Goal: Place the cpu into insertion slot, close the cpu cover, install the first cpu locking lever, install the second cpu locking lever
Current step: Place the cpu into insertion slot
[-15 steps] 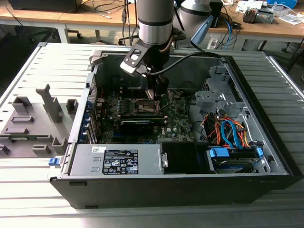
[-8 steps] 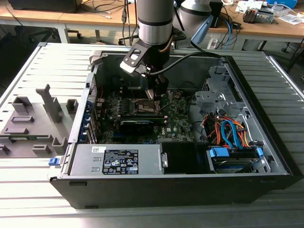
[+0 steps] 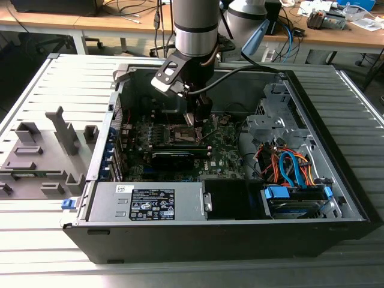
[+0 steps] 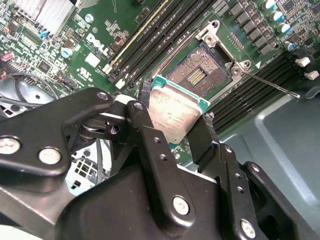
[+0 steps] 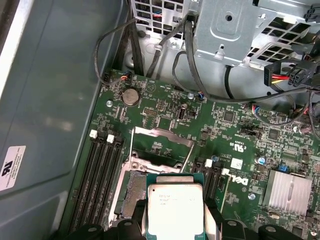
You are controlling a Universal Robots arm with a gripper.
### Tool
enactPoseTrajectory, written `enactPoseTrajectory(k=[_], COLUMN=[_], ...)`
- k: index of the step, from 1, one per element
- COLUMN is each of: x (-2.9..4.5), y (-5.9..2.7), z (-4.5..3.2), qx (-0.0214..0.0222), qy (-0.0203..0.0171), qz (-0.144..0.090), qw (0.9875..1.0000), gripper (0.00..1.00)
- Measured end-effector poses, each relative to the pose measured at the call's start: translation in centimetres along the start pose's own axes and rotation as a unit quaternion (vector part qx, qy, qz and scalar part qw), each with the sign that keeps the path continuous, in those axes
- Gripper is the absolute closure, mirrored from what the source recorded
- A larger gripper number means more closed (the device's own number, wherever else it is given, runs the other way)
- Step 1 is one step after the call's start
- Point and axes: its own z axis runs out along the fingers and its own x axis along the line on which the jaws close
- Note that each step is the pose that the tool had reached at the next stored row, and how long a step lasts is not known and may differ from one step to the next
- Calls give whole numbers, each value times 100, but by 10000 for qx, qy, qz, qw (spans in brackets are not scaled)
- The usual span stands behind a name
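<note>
Second wrist view: black pincer (image 4: pixel 176 120) clamped on flat square silvery-grey cpu (image 4: pixel 172 107), held tilted just above the dark square insertion slot (image 4: pixel 200 75), not seated; first wrist view: thin silvery cpu cover (image 5: pixel 162 131) stands open, so placing, cover and both levers look undone.

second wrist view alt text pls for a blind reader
The gripper clamps the cpu by its edges, close to the open insertion slot on a green motherboard, not seated in it. A thin metal lever juts out beside the slot.
</note>
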Motion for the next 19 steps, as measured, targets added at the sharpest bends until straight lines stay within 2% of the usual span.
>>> enactPoseTrajectory(k=[19], x=[0], y=[0], z=[0], qx=[7], qy=[-23], qz=[160], qw=[9999], gripper=[46])
